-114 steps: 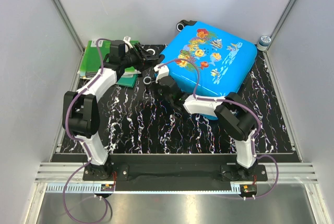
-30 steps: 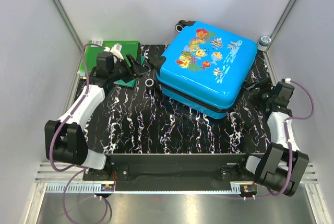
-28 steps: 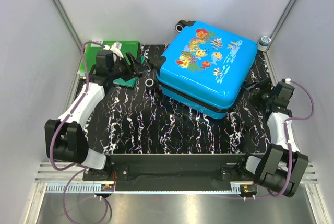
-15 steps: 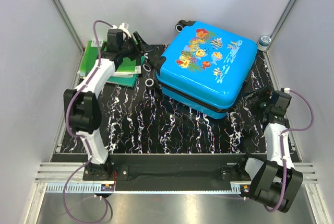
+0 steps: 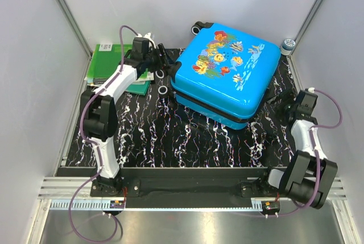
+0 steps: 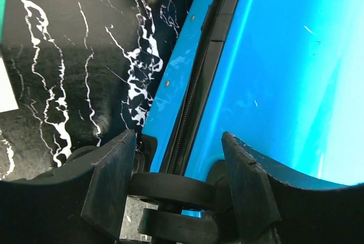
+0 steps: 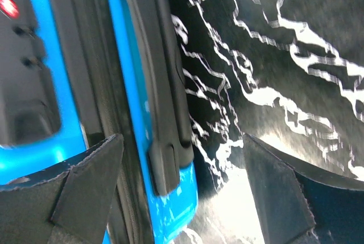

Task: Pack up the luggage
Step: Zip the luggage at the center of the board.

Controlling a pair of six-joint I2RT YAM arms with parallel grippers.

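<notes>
Suitcase (image 5: 227,73) lay closed and flat toward the tabletop's (image 5: 170,136) far right corner; the near half was bare. Left gripper (image 5: 161,58) sat at its near-left corner, jaws apart astride a black wheel (image 6: 170,190). Right gripper (image 5: 284,100) was beside its right edge, spread wide, holding nothing.

The luggage (image 5: 227,73), bright blue with a fish print, lies flat and closed, towards the tabletop's (image 5: 170,136) far right corner
</notes>
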